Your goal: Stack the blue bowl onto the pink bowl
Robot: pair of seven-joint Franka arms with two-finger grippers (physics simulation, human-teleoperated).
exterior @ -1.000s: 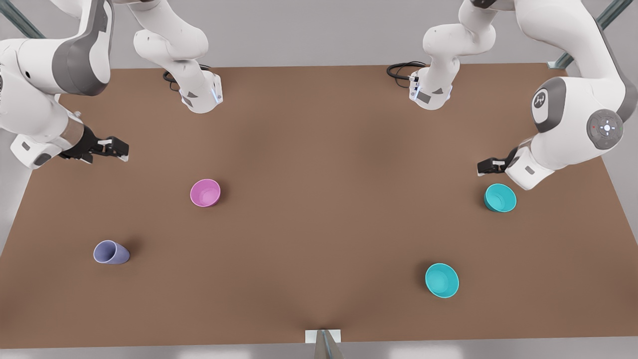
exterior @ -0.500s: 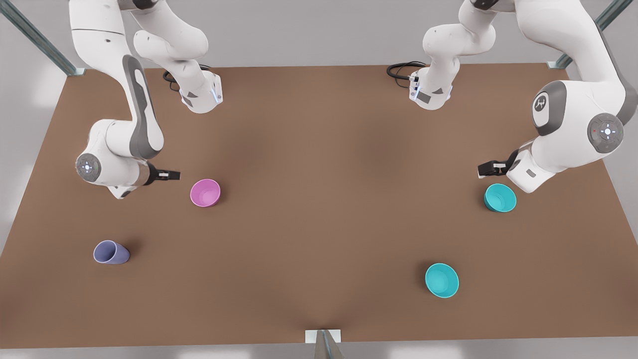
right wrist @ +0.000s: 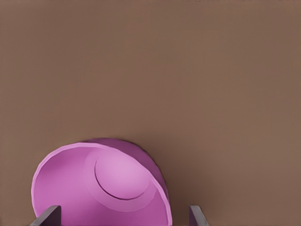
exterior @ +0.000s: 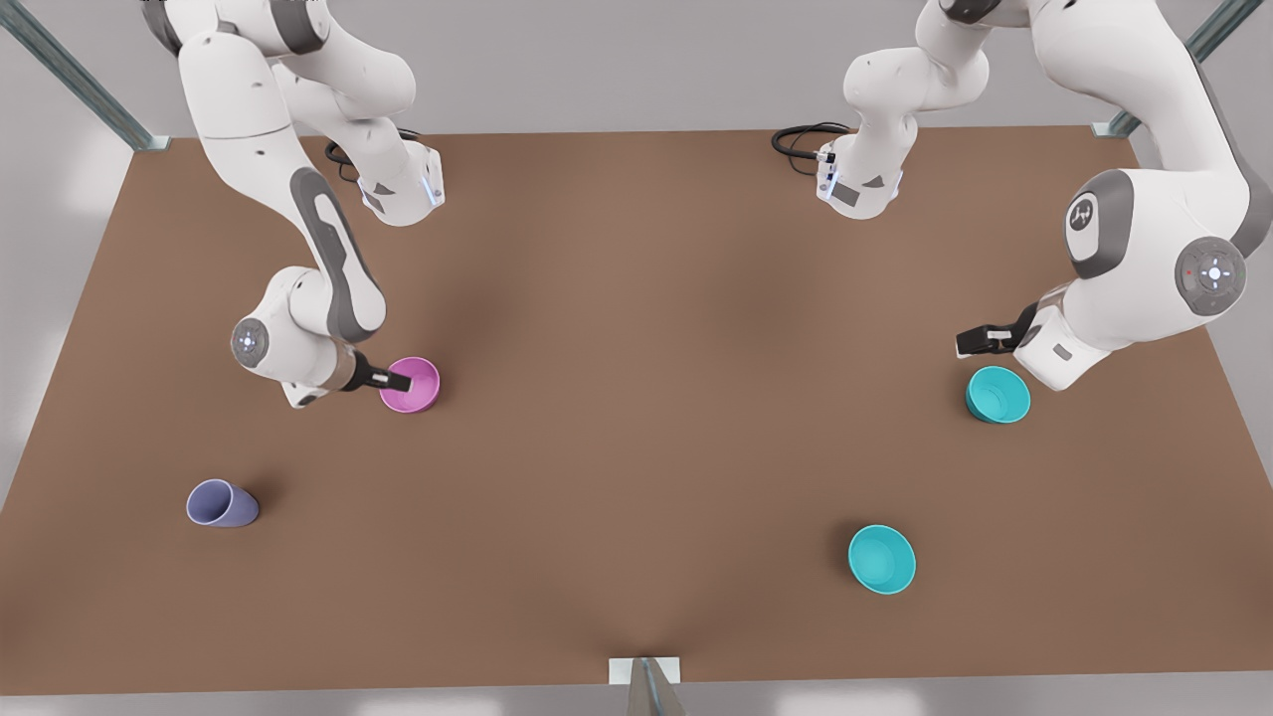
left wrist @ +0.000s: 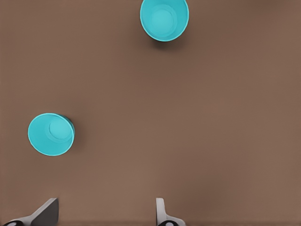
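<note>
On the brown table (exterior: 636, 298), going from the front view's left, a lavender cup (exterior: 221, 503) stands upright near the front edge. Next comes the pink bowl (exterior: 410, 384), standing upright. The right gripper (exterior: 396, 381) is at this bowl, over its rim on the side toward the front view's left. In the right wrist view its fingers (right wrist: 47, 216) are spread wide, one over the inside of the pink bowl (right wrist: 99, 183) and one out beside it, and they grip nothing.

Far across the table, toward the front view's right, the blue bowl (exterior: 881, 559) stands alone near the front edge, well apart from both grippers. A second turquoise bowl (exterior: 998, 394), with a darker side, stands farther back. The left gripper (exterior: 973, 341) hangs just beside this one, toward the back. In the left wrist view its fingers (left wrist: 160, 212) are also wide apart and empty.
</note>
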